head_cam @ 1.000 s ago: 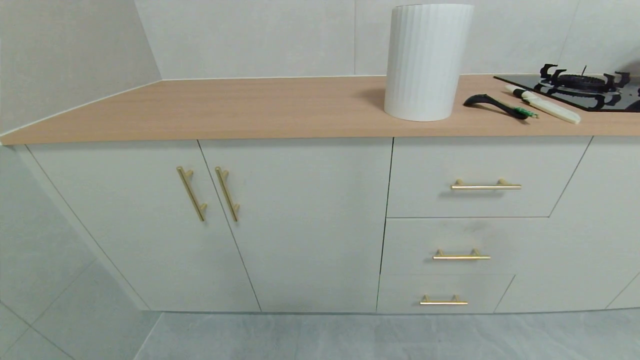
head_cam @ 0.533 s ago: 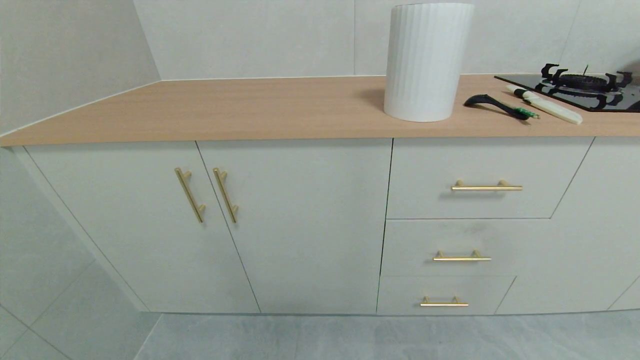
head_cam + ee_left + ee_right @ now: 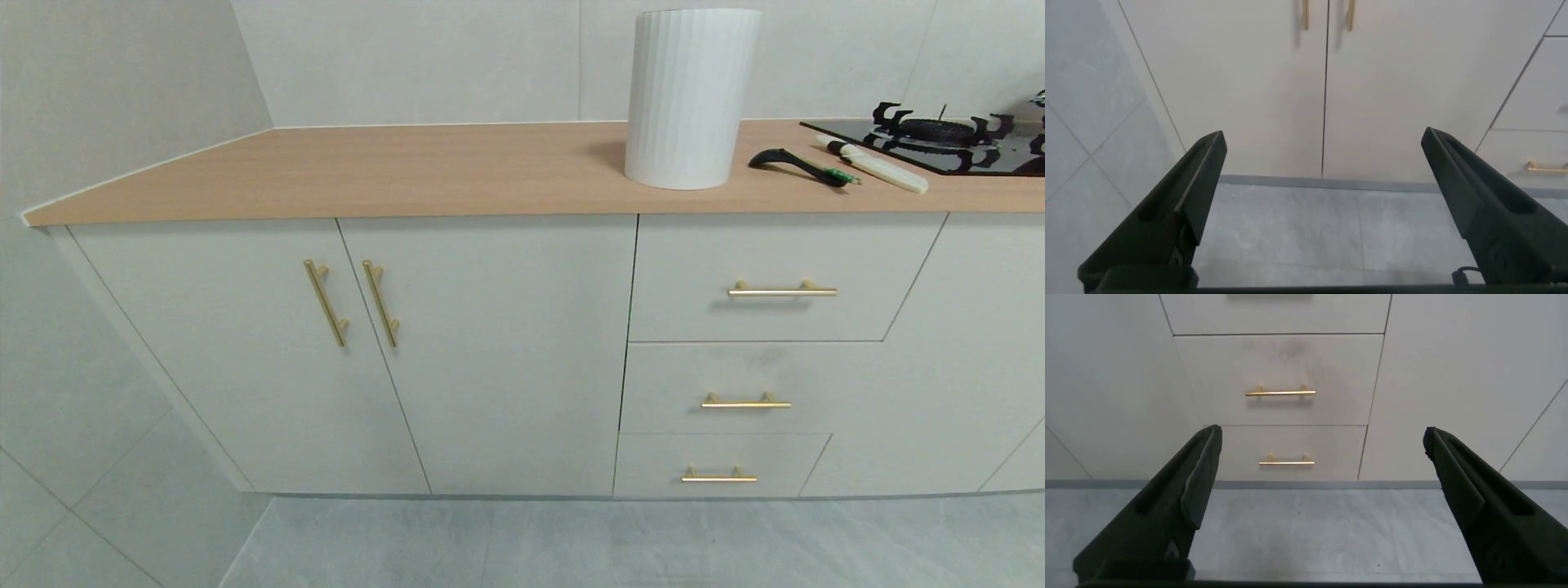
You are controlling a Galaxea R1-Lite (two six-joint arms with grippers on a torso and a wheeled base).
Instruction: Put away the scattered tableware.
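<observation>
on the wooden countertop [image 3: 408, 171], per the head view, you have:
- one white ribbed canister [image 3: 690, 98], tall, upright.
- one black utensil [image 3: 796, 163], scoop-ended with a green tip on its handle, lying flat just beside the canister.
- one pale utensil [image 3: 878, 163], long, lying flat between the black one and the black hob [image 3: 939, 139], close along the hob's edge (whether the two utensils touch, you cannot tell).

below the counter, same view:
- two cabinet doors [image 3: 245, 351], shut, with gold handles side by side.
- three drawers, stacked and shut: top drawer [image 3: 782, 253], middle drawer [image 3: 745, 376], bottom drawer [image 3: 718, 457].

the wrist views give you what the head view does not:
- left gripper [image 3: 1323, 140], fingers spread wide apart with grey floor tile [image 3: 1323, 229] showing through the gap, low before the double doors.
- right gripper [image 3: 1323, 434], fingers likewise apart and bare, low before the two lower drawers.
</observation>
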